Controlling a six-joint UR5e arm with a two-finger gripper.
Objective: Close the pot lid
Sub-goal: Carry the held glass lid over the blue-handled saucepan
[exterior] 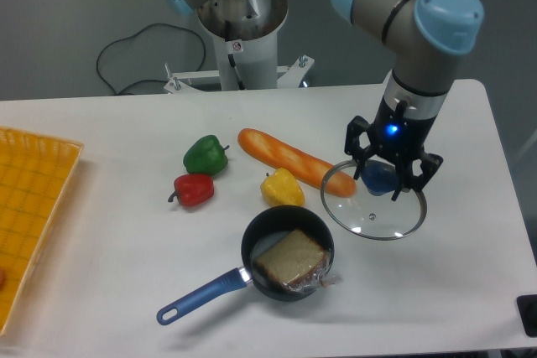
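The pot (288, 253), a small black saucepan with a long blue handle (200, 296) pointing front left, stands at the front middle of the table with a slice of bread (289, 260) in it. The lid (374, 207), clear glass with a metal rim, is to the right of and behind the pot, and its left rim overlaps the end of the baguette. My gripper (381, 180) comes down from above and its fingers close on the lid's blue knob (377, 178). The lid looks raised high off the table.
A baguette (289, 159) lies behind the pot, with a yellow pepper (281, 187) just behind the pot's rim. A green pepper (205, 155) and a red pepper (194, 189) lie to the left. An orange tray (33, 207) sits at the left edge.
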